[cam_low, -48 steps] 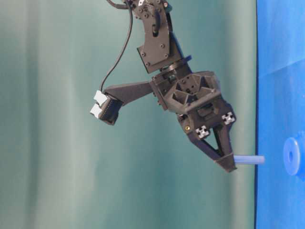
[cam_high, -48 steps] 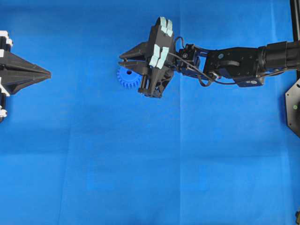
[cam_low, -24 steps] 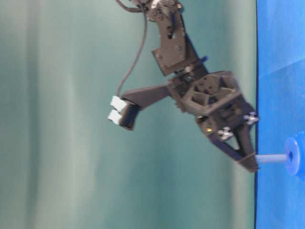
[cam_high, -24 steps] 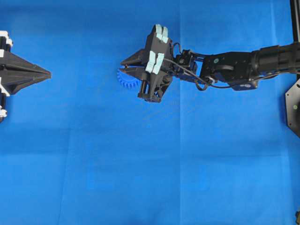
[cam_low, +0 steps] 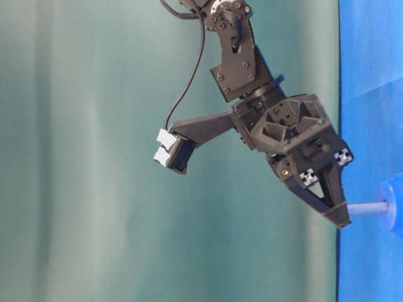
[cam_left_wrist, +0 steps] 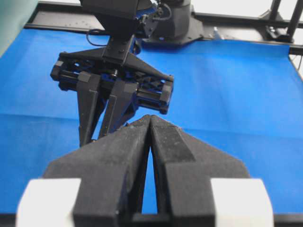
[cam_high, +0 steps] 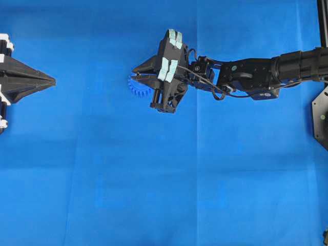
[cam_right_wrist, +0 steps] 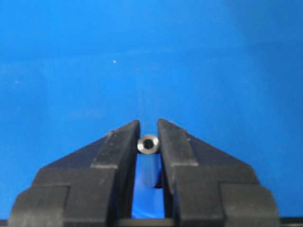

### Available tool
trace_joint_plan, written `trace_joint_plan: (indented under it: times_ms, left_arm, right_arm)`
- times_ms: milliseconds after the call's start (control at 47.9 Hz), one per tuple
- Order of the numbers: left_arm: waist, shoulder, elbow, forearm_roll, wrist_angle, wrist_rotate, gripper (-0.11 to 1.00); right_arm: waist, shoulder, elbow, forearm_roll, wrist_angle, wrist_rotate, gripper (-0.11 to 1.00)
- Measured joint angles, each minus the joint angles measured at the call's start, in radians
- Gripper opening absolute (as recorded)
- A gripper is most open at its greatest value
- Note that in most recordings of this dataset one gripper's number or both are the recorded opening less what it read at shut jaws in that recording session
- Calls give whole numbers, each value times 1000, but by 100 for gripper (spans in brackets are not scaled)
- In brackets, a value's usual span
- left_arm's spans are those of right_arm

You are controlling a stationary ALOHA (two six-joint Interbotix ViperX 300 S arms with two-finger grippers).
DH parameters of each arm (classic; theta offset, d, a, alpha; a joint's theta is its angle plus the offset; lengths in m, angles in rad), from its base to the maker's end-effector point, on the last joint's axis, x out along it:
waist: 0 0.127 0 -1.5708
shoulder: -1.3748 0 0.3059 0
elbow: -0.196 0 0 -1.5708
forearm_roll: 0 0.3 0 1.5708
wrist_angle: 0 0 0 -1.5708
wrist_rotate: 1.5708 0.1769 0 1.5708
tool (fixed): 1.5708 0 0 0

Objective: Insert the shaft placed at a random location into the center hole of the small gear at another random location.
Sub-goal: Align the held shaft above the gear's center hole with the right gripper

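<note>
Top, side, 2 wrist cams.

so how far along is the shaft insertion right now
Done: the right hand has picked up the shaft and brought it to the small gear; the table-level view shows the shaft's tip meeting the hub. In hand: the fingers are clamped on the shaft, seen end-on in the right wrist view. Left: pushing it fully in and letting go; depth in the center hole cannot be judged. The left hand sits shut, far off.
</note>
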Motion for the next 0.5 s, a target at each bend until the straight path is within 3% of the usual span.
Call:
trace_joint_plan:
  times_ms: [501]
  left_arm:
    - [2, -2, 0, 0, 0, 0, 0]
  right_arm:
    - [2, -51, 9, -8, 0, -9, 2]
